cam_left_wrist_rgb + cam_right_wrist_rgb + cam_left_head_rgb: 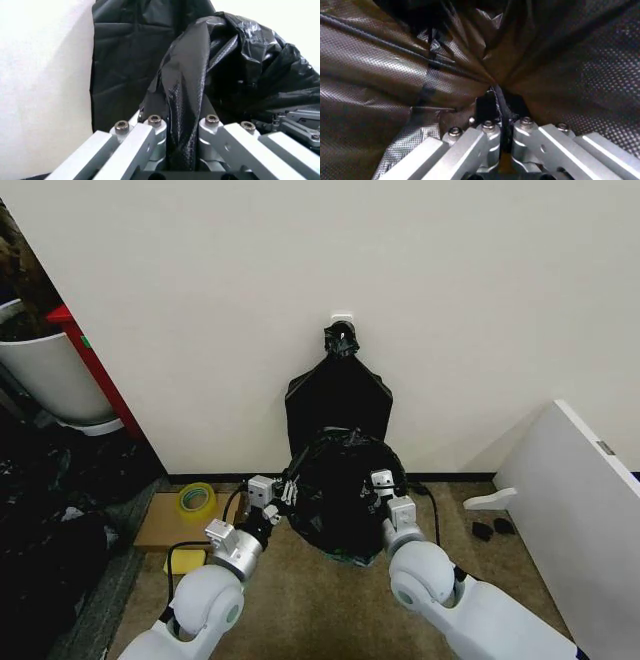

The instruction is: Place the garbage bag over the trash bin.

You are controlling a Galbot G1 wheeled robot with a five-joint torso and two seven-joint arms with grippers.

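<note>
Garbage bag (335, 495) billows black and crinkled on the floor at the foot of the wall, draped over something I judge to be the trash bin, whose white is hidden. Left tool (283, 492) pinches a fold at 1 side; right tool (377, 489) pinches the other. Pulling it down appears left. Behind hangs a flat knotted bag (338, 395); tape roll (197, 498) lies left.
</note>
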